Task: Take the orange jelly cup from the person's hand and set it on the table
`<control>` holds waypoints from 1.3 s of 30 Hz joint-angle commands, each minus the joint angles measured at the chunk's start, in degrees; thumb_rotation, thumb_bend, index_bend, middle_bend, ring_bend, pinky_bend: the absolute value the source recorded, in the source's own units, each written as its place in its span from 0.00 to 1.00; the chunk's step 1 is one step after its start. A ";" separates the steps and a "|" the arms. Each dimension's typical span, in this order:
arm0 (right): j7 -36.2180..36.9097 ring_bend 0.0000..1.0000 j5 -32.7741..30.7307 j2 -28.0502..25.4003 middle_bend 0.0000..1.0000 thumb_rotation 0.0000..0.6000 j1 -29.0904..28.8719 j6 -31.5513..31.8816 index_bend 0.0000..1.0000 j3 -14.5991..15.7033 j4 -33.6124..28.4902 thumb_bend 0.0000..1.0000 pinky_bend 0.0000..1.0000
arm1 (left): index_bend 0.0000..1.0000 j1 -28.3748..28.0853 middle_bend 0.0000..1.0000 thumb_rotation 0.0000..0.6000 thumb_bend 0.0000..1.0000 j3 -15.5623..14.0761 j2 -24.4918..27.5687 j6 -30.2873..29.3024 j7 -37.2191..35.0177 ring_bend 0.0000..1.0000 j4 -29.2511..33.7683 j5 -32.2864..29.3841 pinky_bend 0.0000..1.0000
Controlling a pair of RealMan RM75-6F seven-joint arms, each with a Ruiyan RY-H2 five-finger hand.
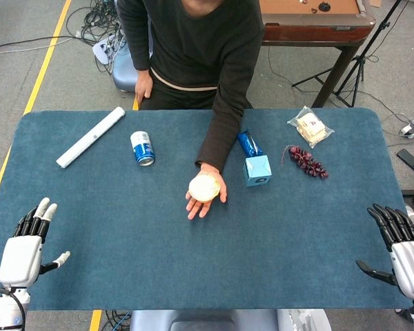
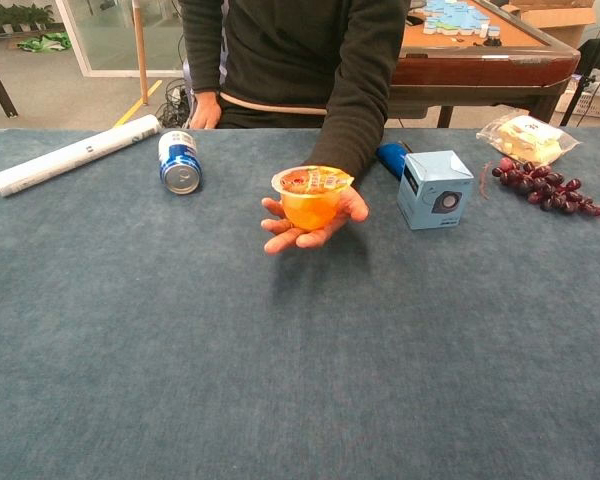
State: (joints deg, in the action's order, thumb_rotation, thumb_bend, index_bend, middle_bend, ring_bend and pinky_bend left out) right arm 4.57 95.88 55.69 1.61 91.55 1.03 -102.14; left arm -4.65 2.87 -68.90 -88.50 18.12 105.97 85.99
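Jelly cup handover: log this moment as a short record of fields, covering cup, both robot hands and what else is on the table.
cup: orange jelly cup upright on the person's hand, palm up, over mid-table
left hand: left hand open at the near left edge, holding nothing
right hand: right hand open at the near right edge, holding nothing
stage: cup not yet taken
other items: white roll, blue can on its side, blue box, grapes, bagged snack
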 commanded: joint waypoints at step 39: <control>-3.40 0.00 0.31 -2.07 0.06 1.00 0.47 0.69 0.02 -0.28 -3.46 0.07 0.06 | 0.01 -42.35 0.00 1.00 0.14 10.43 -3.27 45.06 -26.07 0.00 -15.28 1.97 0.07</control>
State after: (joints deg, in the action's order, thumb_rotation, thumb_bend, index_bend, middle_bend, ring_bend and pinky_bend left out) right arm 1.18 96.23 53.59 2.09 92.27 0.74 -105.63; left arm -43.31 11.92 -70.05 -47.61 -10.05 92.66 90.81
